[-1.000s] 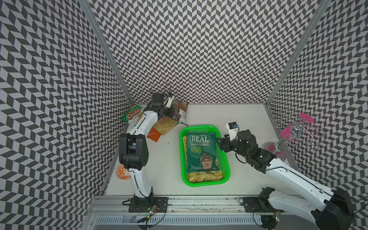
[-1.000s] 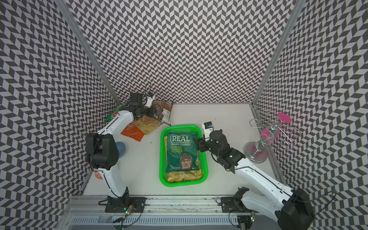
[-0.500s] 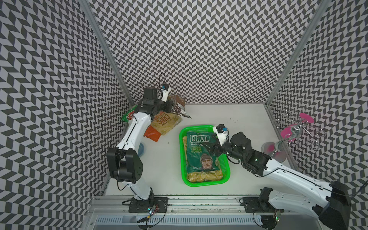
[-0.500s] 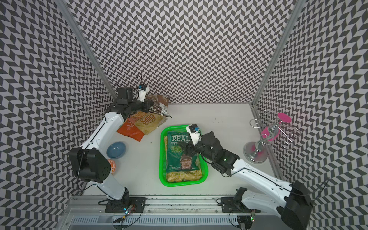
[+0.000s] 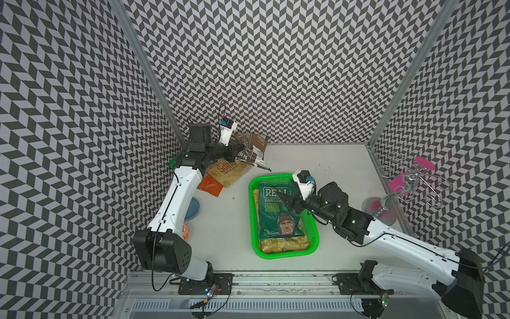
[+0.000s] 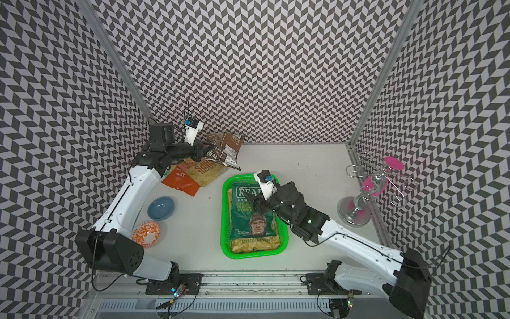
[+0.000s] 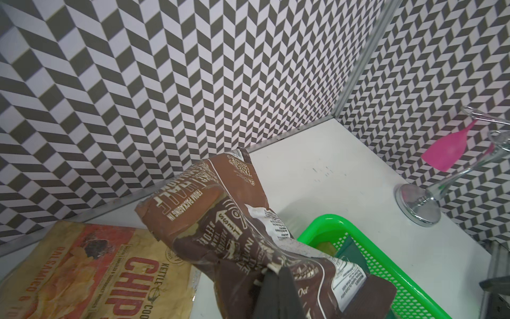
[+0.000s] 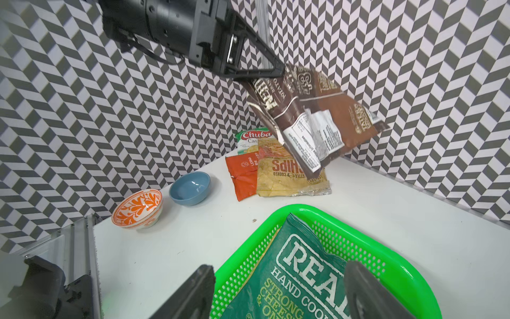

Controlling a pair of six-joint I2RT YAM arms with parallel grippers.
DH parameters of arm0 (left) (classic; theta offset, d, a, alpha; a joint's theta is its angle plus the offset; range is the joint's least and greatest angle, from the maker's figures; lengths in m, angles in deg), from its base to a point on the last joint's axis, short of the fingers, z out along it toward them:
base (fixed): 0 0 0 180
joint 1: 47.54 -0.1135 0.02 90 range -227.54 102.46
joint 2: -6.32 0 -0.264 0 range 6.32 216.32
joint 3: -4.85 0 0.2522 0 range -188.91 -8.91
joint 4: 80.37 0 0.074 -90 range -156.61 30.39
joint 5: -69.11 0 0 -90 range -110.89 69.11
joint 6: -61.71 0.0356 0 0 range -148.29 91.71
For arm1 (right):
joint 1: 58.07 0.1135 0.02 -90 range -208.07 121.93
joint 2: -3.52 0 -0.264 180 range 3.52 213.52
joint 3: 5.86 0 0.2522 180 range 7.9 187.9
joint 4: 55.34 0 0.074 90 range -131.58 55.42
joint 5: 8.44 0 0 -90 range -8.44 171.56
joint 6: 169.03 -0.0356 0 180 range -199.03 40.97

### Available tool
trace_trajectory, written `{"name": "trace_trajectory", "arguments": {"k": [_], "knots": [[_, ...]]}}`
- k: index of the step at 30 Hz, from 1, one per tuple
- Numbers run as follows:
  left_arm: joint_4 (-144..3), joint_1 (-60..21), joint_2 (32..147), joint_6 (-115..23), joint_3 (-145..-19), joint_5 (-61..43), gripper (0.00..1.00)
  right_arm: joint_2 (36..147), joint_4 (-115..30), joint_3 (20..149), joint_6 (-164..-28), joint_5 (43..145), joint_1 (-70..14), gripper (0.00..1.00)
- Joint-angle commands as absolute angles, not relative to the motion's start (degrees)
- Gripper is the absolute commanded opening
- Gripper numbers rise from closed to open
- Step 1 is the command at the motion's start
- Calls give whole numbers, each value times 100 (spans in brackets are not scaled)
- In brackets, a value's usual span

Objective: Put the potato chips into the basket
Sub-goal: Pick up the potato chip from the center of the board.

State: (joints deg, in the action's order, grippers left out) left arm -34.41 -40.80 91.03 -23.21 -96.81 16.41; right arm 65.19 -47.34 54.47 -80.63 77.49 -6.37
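Note:
My left gripper (image 5: 236, 155) (image 7: 273, 272) is shut on a corner of a brown Kettle potato chips bag (image 5: 252, 150) (image 6: 223, 149) (image 8: 317, 116), which hangs crumpled above the far-left pile. On the table under it lie a tan CHIPS bag (image 5: 226, 174) (image 8: 289, 176), an orange bag (image 6: 180, 181) and a Chuba bag (image 8: 249, 139). The green basket (image 5: 252, 221) (image 6: 225, 221) holds a dark green REAL bag (image 5: 278, 218) on top of a tan bag (image 5: 284, 244). My right gripper (image 5: 286, 200) (image 8: 278, 266) hovers open over the basket's far end, holding nothing.
A blue bowl (image 6: 161, 207) and an orange-patterned bowl (image 6: 146, 233) sit by the left arm's base link. A chrome stand with pink parts (image 6: 358, 207) is at the right wall. Patterned walls close in on three sides.
The left gripper has lifted the brown bag up off the pile. The right gripper has swung left from beside the basket to above it and opened wider.

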Motion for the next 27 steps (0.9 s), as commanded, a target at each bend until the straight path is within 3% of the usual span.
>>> {"name": "trace_trajectory", "arguments": {"k": [1, 7, 13, 20, 27], "knots": [[-3597, -4040, 8690, -2293, -9610, 2294, 0, 6087, -5353, 5205, -7591, 7805, -537, 79], [-3529, -4025, 8518, -2372, -9446, 2597, 0, 5810, -5688, 4846, -7011, 7895, -25, 79], [-3381, -4010, 8422, -2314, -9393, 2802, 0, 6109, -5570, 5006, -6580, 7206, 518, 80], [-3208, -3984, 8302, -2219, -9331, 3050, 0, 6505, -5859, 5242, -6200, 6581, 594, 79], [-3137, -3961, 8217, -2144, -9190, 3165, 0, 7093, -6192, 5545, -5919, 6408, 596, 67]]}}
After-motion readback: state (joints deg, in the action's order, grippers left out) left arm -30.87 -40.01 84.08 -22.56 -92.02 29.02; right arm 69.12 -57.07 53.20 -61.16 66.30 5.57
